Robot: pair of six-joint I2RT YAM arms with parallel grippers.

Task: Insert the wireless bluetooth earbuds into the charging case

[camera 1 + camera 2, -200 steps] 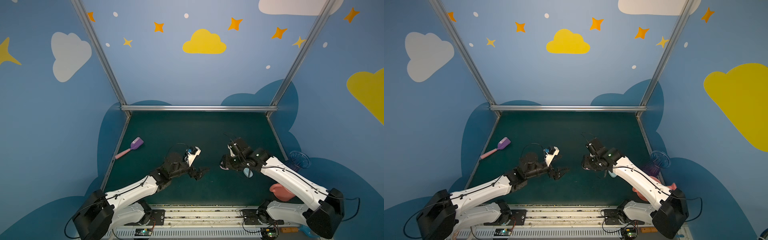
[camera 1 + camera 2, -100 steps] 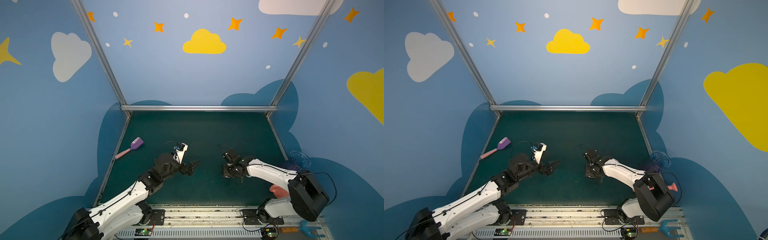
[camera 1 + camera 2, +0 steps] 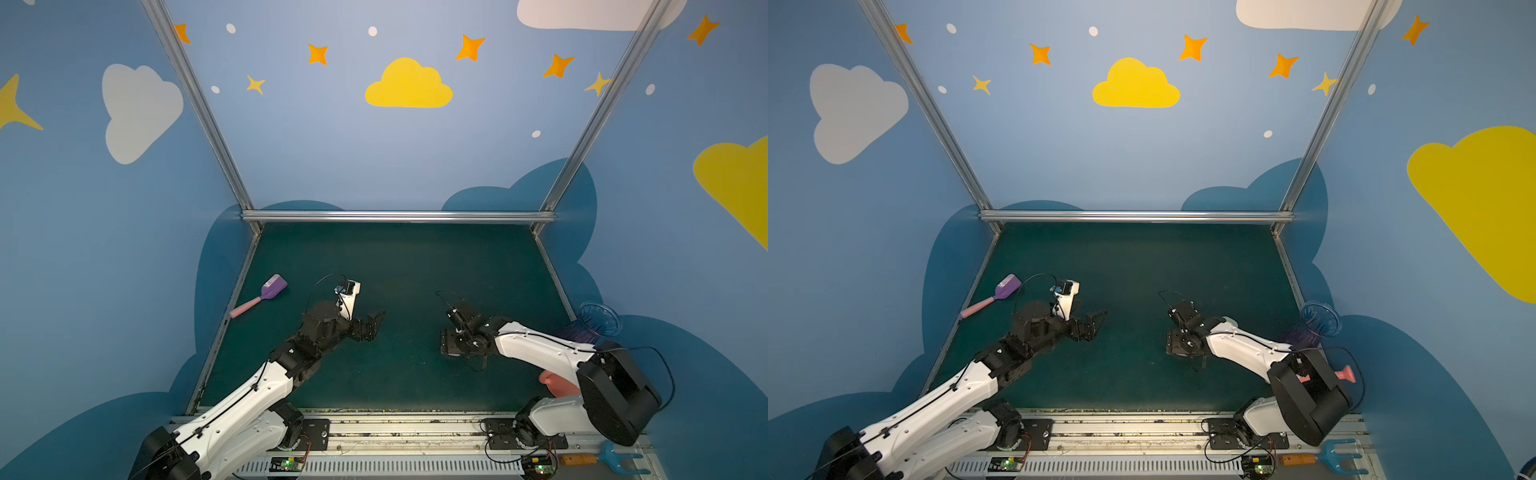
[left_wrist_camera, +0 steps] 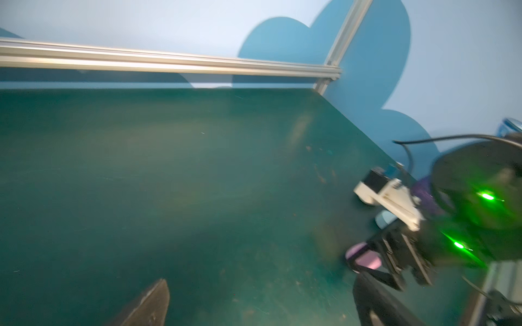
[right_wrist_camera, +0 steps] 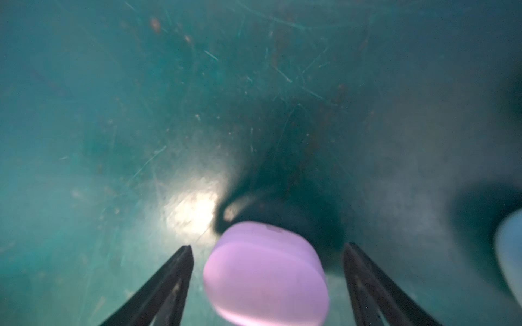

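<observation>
**Change since a second ago:** the right hand [image 3: 449, 345] has come down from mid-air to the surface [image 3: 395, 257] and spread its fingers. The left hand [image 3: 373, 326] has drawn back from it, toward its own side.

1. Right hand [image 5: 268, 247]: fingers wide, pointing down at the surface, gripping nothing.
2. Lilac charging case [image 5: 265, 273]: oval, shut, with a seam running round it. It lies on the surface between the right hand's fingers, with a gap on each side. It also shows in the left wrist view [image 4: 364, 256].
3. Pale blue rounded object [image 5: 511, 259]: on the surface just beside the right hand, outside one finger. Too blurred to identify.
4. Left hand: fingers [image 4: 152, 302] wide, empty, well apart from the right hand.
5. Earbuds: cannot be made out in any view.
6. Purple scoop [image 3: 272, 291], pink handle: beyond the left hand, on the side away from the right hand.
</observation>
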